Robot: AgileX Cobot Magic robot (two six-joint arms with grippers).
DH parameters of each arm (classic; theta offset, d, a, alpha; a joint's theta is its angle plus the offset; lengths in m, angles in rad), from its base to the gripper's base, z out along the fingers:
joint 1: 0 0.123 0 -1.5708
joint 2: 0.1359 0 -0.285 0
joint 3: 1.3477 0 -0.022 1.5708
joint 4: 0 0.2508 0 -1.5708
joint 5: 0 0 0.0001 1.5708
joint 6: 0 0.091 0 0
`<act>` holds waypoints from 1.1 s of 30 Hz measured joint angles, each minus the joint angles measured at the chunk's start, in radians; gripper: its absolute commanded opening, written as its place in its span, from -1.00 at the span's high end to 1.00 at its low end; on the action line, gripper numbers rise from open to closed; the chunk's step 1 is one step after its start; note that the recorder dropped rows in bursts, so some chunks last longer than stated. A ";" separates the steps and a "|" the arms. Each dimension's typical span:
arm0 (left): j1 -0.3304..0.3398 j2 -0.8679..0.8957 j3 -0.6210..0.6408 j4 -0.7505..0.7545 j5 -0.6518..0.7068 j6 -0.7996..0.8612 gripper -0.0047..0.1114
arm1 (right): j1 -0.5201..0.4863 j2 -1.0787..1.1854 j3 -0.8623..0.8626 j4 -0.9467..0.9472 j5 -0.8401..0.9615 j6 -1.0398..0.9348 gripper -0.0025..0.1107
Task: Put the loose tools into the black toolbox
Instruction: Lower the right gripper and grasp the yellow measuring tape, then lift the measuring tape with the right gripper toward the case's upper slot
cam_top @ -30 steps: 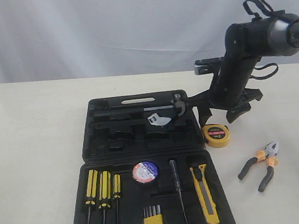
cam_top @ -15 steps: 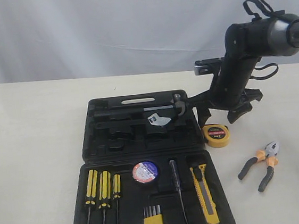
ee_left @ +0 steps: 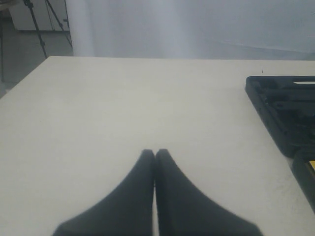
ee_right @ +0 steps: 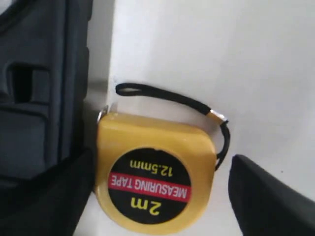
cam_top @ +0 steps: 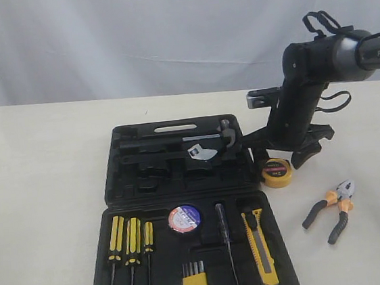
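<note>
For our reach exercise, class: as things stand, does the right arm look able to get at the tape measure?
Probably yes. The right arm has its open fingers either side of the tape measure on the table, with nothing between. The toolbox lies close on one side, leaving little room there.

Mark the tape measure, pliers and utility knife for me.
tape measure (ee_right: 150,183), right wrist view, on its round black label
pliers (cam_top: 341,202), exterior view, at the pivot
utility knife (cam_top: 261,248), exterior view, on the yellow body

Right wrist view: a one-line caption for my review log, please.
Open right hand flanks the yellow tape measure lying on the table beside the toolbox.
</note>
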 measured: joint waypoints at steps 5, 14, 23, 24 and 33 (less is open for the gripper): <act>0.000 0.000 0.000 0.000 0.000 0.000 0.92 | 0.000 0.000 0.000 0.004 0.000 0.000 -0.26; 0.000 0.000 0.000 0.000 0.000 0.000 0.92 | 0.000 0.000 0.000 0.006 0.010 0.000 0.06; 0.000 0.000 0.000 0.000 0.000 0.000 0.92 | 0.000 0.000 0.000 0.006 0.010 0.020 0.34; 0.000 0.000 0.000 0.000 0.000 0.000 0.92 | 0.000 0.000 0.000 0.006 0.010 0.022 0.34; 0.000 0.000 0.000 0.000 0.000 0.000 0.92 | 0.000 -0.058 0.000 0.006 0.023 0.036 0.34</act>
